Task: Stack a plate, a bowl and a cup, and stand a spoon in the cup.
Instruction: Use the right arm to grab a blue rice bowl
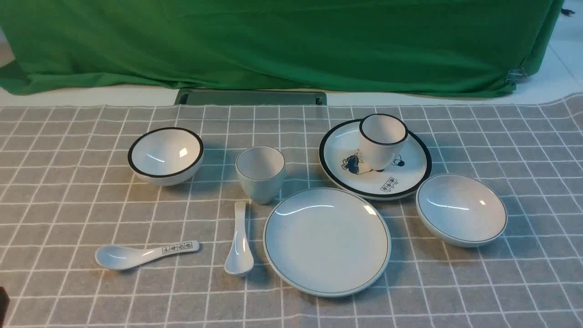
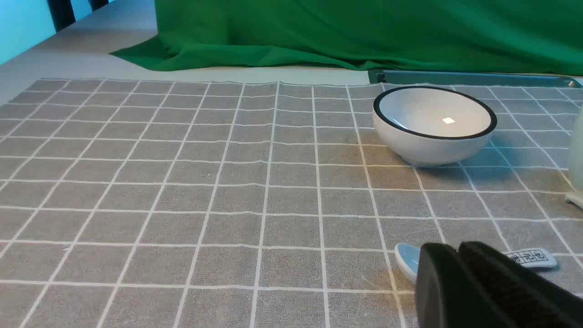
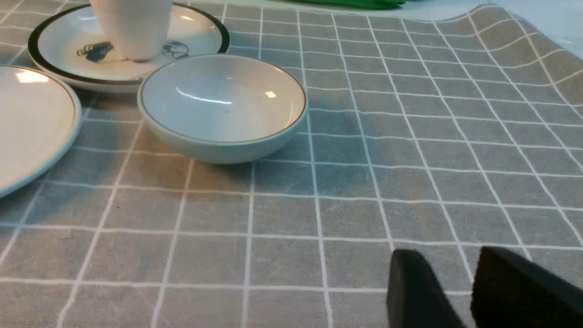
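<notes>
Toward cloth's [image 1: 91, 205] front edge, saw plate [image 1: 327, 241], bowl [image 1: 461, 209], cup [image 1: 260, 173], spoon [image 1: 239, 246] apart, graspable singly; L gripper [image 2: 457, 250] shut, R gripper [image 3: 448, 259] half-open, both empty.

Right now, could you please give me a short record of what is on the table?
plate: plain, centre front, bare
bowl: right of plate, empty
cup: upright, behind-left of plate, empty
spoon: flat, left of plate
black-rimmed cup: standing on black-rimmed plate
black-rimmed bowl: back left
printed spoon: front left
left gripper: shut, empty
right gripper: open, empty
stacking: not begun
</notes>
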